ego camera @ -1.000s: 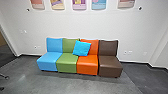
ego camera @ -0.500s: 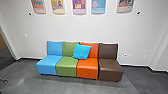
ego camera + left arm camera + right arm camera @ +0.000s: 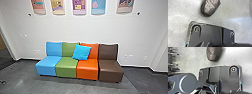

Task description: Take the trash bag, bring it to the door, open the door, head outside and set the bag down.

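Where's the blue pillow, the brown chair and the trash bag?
Blue pillow [image 3: 81,52]: head view, middle of its front.
Brown chair [image 3: 110,65]: head view, on its seat.
Trash bag [image 3: 210,7]: left wrist view, on its crinkled side.

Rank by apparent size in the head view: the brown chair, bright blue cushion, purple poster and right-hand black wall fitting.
1. Brown chair
2. Bright blue cushion and the visible part of the purple poster: too alike to rank
3. Right-hand black wall fitting

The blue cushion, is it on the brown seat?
No, the blue cushion rests across the join between the green seat and the orange seat.
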